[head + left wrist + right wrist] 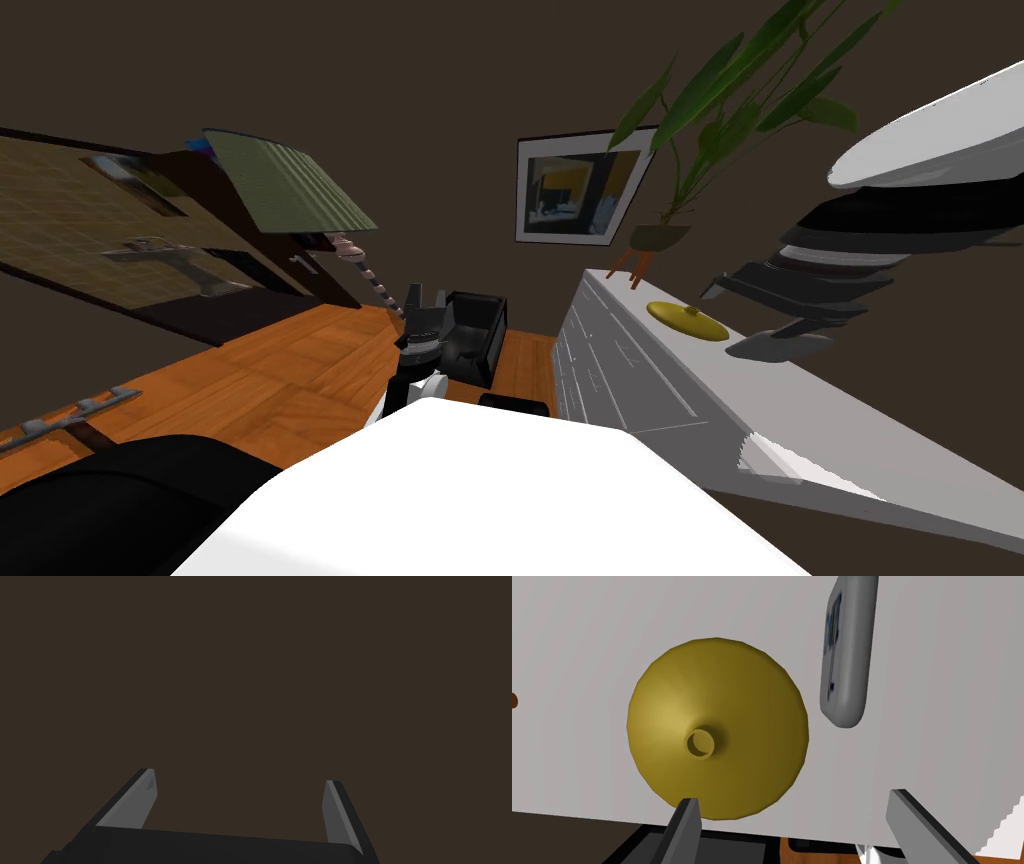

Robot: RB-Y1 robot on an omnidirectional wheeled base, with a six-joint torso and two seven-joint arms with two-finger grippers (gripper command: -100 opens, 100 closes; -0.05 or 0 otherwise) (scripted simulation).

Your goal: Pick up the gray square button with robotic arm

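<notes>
Dull brown walls (450,80) enclose the room, matte and plain. The floor (300,360) is orange wood plank, with open room between a black armchair (475,330) and the dresser (800,410).

The dresser is long, white and smooth, its front lined with drawers and its flat top running away towards the wall. At the far end stands a plant (720,90) with long green leaves, its dark pot on wooden legs. A framed picture (575,190) hangs on the wall beside it.

On the dresser top lies a yellow disc (717,731), a shallow cone with a small round hub, its rim close to the top's edge. Just beside it, apart by a strip of bare white, lies the button (847,651): a flat grey slab with rounded corners and faint bluish marks on its face. White top lies bare around both.

The right gripper (793,797) hovers over the dresser's edge with its fingers spread wide and nothing between them. One finger overlaps the disc's rim; the button is ahead, nearer the other finger.

The left gripper (240,791) is out in front of the armchair, its fingers wide apart too, facing the brown wall.
</notes>
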